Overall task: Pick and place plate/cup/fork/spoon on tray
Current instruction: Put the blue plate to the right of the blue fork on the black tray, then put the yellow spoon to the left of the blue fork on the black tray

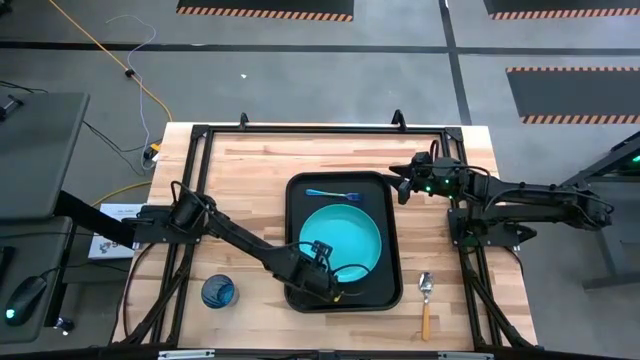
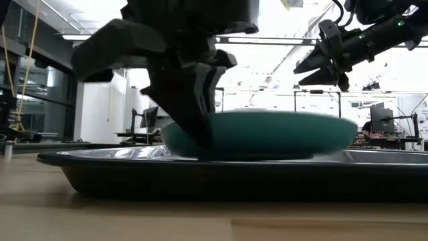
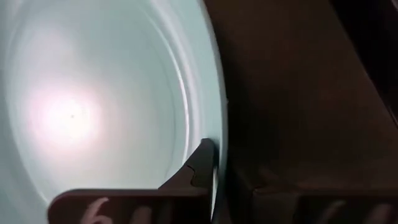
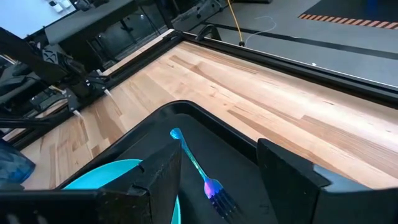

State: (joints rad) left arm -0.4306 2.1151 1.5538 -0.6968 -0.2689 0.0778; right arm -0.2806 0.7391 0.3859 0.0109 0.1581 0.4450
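The teal plate is inside the black tray, filling its near half. My left gripper is at the plate's near left rim, shut on it. The fork with the light blue handle lies flat on the tray floor beyond the plate. My right gripper hangs open above the table by the tray's far right corner, and its wrist view shows the fork below. The spoon lies on the table right of the tray. The dark blue cup stands on the table to the tray's left. My left gripper pinches the plate's rim at its near left side. One finger lies on the plate's upper face just inside the rim; the other is outside the rim, against the plate's outer side. The fingers slant down from the table's left. The plate sits about level in the tray; the tray's rim hides its underside.
Bare wood lies on the table's far side and around the cup. The tray's raised rim rings the plate and fork. A black frame runs along the table's edges.
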